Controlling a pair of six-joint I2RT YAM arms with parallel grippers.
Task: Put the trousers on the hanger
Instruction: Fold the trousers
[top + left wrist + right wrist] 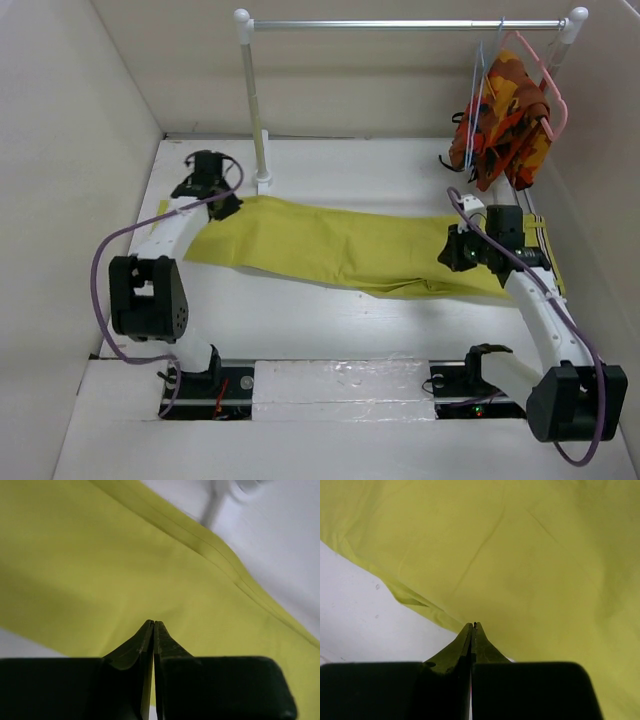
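Top external view: we find the trousers (330,250) flat on the worktop (330,320), left hand (224,206) at 9 o'clock, right hand (454,255) at 3, both clenched but empty, hovering above the fabric.

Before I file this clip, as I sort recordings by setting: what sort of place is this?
Likely a robotics lab test cell, not a home: plain white walls box in the table, a clothes rail stands on it, and the left arm and right arm are bolted at its near edge.
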